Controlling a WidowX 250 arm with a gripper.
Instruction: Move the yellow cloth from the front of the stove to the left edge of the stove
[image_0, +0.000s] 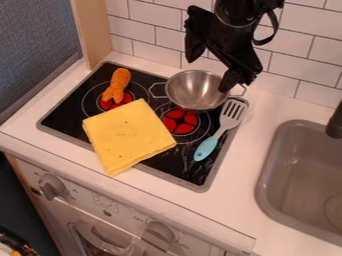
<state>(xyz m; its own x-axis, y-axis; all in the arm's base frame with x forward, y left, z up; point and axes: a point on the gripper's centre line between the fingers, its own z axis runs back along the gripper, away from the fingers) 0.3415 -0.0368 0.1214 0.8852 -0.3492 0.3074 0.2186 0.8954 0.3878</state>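
Note:
The black gripper (212, 69) hangs at the top, above and behind the steel pot, its two fingers spread apart with nothing seen between them. One fingertip is over the pot's right rim; whether it touches the metal I cannot tell. The steel pot (194, 96), with wire handles, stands upright at the back right of the black stove. A folded yellow cloth (128, 136) covers the stove's front left and overlaps its front edge. Behind the cloth lies an orange plush-like object (117, 86). A spatula (218, 131) with a blue handle and slotted grey head lies along the stove's right side.
The black stove (170, 172) with red burner marks is set in a white counter (234, 200). To the right is a grey sink (265, 172) with a dark faucet (335, 122). White tiled wall stands behind, a wooden post (91, 30) at the back left, and knobs along the front.

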